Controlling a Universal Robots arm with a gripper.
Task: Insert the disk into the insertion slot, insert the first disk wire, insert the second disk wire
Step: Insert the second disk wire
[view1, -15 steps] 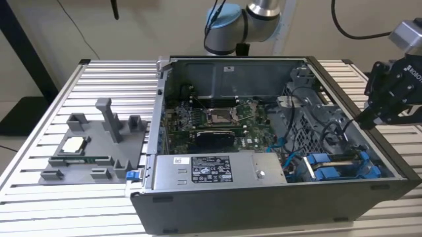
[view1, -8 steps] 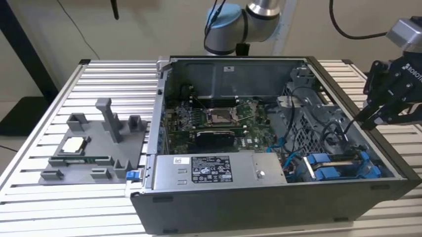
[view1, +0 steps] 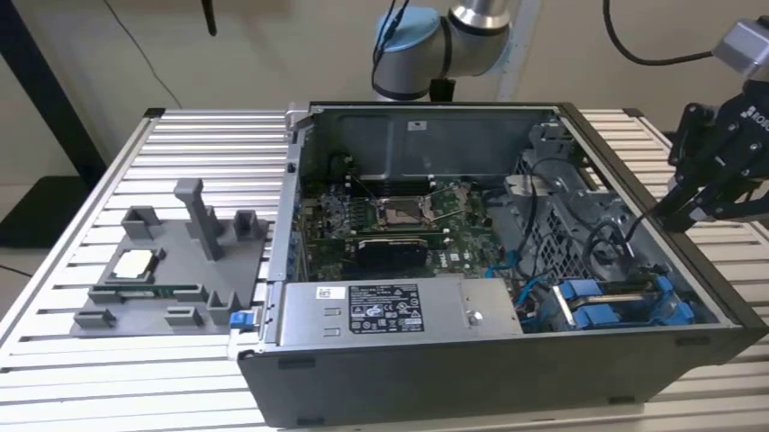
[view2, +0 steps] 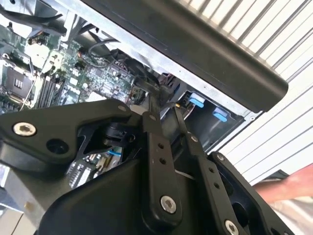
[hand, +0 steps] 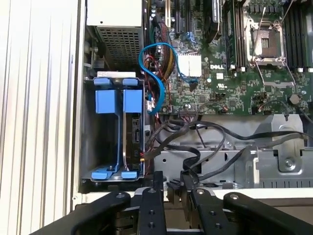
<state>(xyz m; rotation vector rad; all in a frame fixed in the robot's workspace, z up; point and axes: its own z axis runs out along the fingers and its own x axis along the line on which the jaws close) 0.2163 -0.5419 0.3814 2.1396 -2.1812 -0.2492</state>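
Observation:
The disk (hand: 133,132) stands edge-on in the insertion slot (hand: 100,147) at the case's front corner, its blue frame (view1: 585,301) around it. My gripper (view1: 673,214) hangs above the case's side wall on the exterior view's right, a little away from the disk bay. In both wrist views its fingers (hand: 157,193) are part open at the black connector (hand: 174,187) of a disk wire. That black wire (view1: 625,236) trails from the gripper (hand: 174,185) down into the case. The connector is clear of the disk's end (hand: 136,133).
A blue cable (hand: 146,54) loops between the bay and the motherboard (view1: 397,216). The grey power-supply box (view1: 384,310) sits along the case front. A grey fixture (view1: 168,270) with small parts lies on the slatted table. Someone's arm (view2: 288,188) shows beside the table.

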